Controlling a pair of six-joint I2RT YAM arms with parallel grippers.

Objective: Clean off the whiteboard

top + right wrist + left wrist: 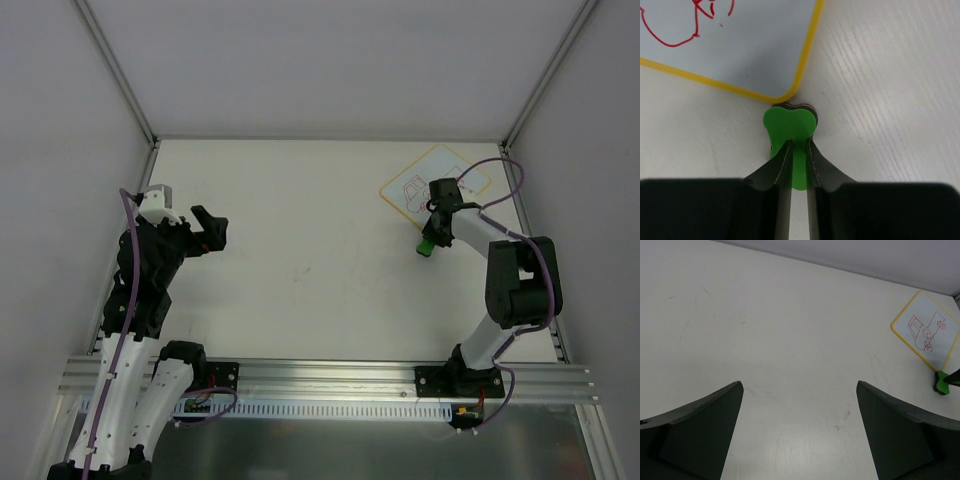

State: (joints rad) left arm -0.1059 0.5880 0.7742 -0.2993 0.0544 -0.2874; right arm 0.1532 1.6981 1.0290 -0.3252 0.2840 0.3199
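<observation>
The whiteboard lies at the far right of the table, white with a yellow border and a red vehicle drawing. It also shows in the left wrist view and the right wrist view. My right gripper is shut on the small green eraser, which sits just off the board's near corner, close to the border. The eraser also shows in the top view and the left wrist view. My left gripper is open and empty above the left side of the table.
The white table is ringed by grey walls. A metal rail runs along the near edge by the arm bases. Purple cables loop over both arms.
</observation>
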